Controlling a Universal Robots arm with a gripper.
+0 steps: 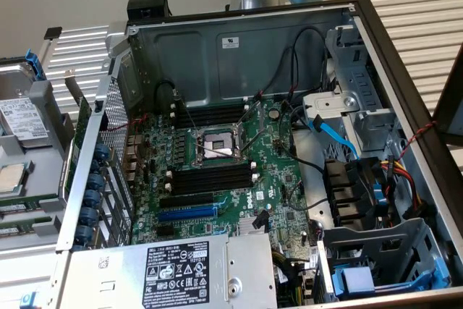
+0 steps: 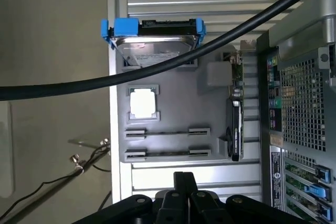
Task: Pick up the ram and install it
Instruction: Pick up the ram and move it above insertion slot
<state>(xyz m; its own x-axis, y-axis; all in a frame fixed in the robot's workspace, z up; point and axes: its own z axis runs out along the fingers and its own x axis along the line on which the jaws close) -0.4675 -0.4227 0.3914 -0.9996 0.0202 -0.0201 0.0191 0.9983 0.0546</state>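
Fingers (image 2: pixel 181 184) are pressed together and pinch nothing. They hang above the grey tray (image 2: pixel 178 108) that lies beside the case (image 1: pixel 239 48), at the exterior view's left.

The task looks barely begun, since the ram (image 2: pixel 167 132) is not yet picked up. It seems to stand on edge in the tray's long holders, a thin dark line between pale end clips, though seen so edge-on I cannot be sure of it. On the motherboard (image 1: pixel 278 157) the black slots (image 1: pixel 210 180) below the CPU socket (image 1: pixel 215 145) look empty, so lifting, carrying and seating are all left.

Near the ram sit a hard drive (image 2: pixel 152 45) in a blue caddy and a CPU (image 2: pixel 143 103) in its pocket. A green card (image 2: pixel 237 85) stands upright at the tray's edge nearest the case. A thick black cable (image 2: pixel 220 40) crosses over the tray. Inside the case, loose wires and a blue cable (image 1: pixel 334 135) trail near the slots.
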